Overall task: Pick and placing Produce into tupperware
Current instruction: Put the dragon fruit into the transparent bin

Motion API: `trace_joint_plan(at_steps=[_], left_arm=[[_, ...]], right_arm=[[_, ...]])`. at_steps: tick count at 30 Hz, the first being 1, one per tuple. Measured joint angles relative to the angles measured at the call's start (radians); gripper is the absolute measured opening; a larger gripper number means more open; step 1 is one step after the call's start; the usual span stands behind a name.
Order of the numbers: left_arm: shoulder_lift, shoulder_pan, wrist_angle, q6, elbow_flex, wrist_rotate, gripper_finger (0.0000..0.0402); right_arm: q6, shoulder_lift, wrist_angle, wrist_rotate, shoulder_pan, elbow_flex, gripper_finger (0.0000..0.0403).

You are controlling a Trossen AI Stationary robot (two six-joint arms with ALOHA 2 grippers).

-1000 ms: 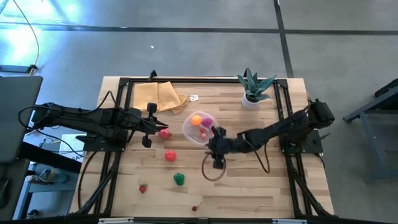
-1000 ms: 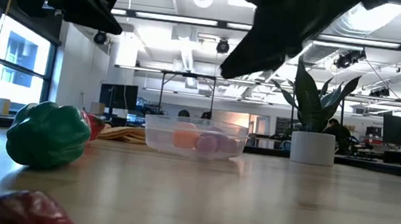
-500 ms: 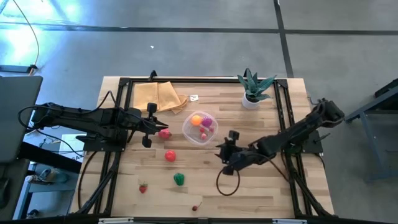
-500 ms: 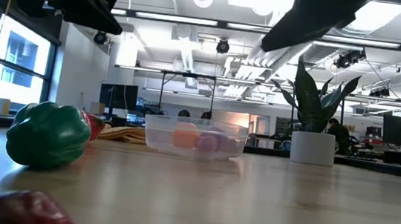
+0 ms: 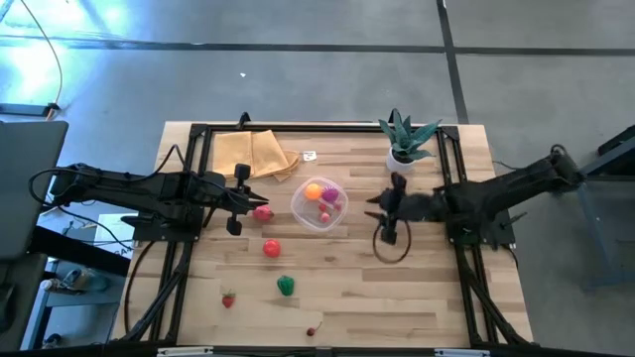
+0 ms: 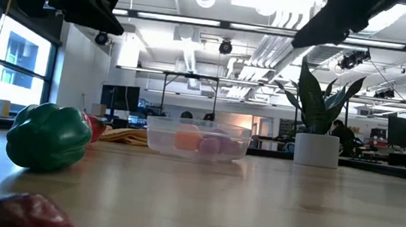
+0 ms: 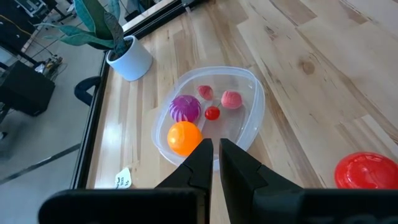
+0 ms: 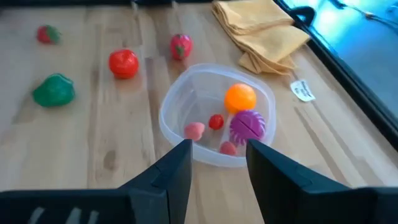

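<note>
The tupperware (image 5: 319,204), a square clear tub, stands mid-table holding an orange ball (image 8: 240,97), a purple piece (image 8: 247,124) and small red and pink pieces. Loose produce lies on the wood: a red piece (image 5: 262,211), a red tomato (image 5: 271,249), a green pepper (image 5: 286,286), a strawberry (image 5: 228,299) and a tiny cherry (image 5: 312,331). My right gripper (image 8: 217,165) hangs open and empty to the right of the tub. My left gripper (image 7: 214,155) is shut with nothing in it. It hovers left of the tub, beside the red piece.
A spiky green plant in a white pot (image 5: 402,141) stands at the far right. A folded yellow cloth (image 5: 256,154) lies at the far left, with a small white tag (image 5: 310,156) beside it. Black frame rails (image 5: 198,178) run along the table's sides.
My right gripper has drawn back from the tupperware's near right side toward the table's right edge and has risen. Its fingers stay apart. The produce and the tub have kept their places.
</note>
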Motion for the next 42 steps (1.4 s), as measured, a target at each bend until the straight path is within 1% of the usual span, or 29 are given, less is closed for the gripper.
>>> trace_joint_plan(at_steps=[2,5,12,15,20,26,31,34,38,42], left_arm=[[0.000,0.000,0.000,0.000,0.000,0.000,0.0019],[0.000,0.000,0.000,0.000,0.000,0.000,0.0019],[0.000,0.000,0.000,0.000,0.000,0.000,0.0019],[0.000,0.000,0.000,0.000,0.000,0.000,0.0019],[0.000,0.000,0.000,0.000,0.000,0.000,0.0019],[0.000,0.000,0.000,0.000,0.000,0.000,0.0019],[0.000,0.000,0.000,0.000,0.000,0.000,0.0019],[0.000,0.000,0.000,0.000,0.000,0.000,0.0019],[0.000,0.000,0.000,0.000,0.000,0.000,0.0019],[0.000,0.000,0.000,0.000,0.000,0.000,0.0019]], right_arm=[[-0.050,-0.052,0.051,-0.078,-0.042,-0.050,0.0145],[-0.131,-0.107,0.110,-0.156,-0.084,-0.114,0.0145],[-0.177,-0.162,0.127,-0.245,-0.141,-0.198,0.0141],[-0.222,-0.171,0.123,-0.274,-0.177,-0.205,0.0127],[-0.303,-0.198,0.115,-0.384,-0.282,-0.205,0.0090],[-0.338,-0.224,0.081,-0.512,-0.416,-0.205,0.0058],[-0.337,-0.231,0.079,-0.538,-0.474,-0.205,0.0047],[-0.338,-0.231,0.082,-0.539,-0.481,-0.205,0.0046],[-0.330,-0.231,0.082,-0.502,-0.481,-0.205,0.0046],[-0.328,-0.231,0.078,-0.497,-0.481,-0.205,0.0046]])
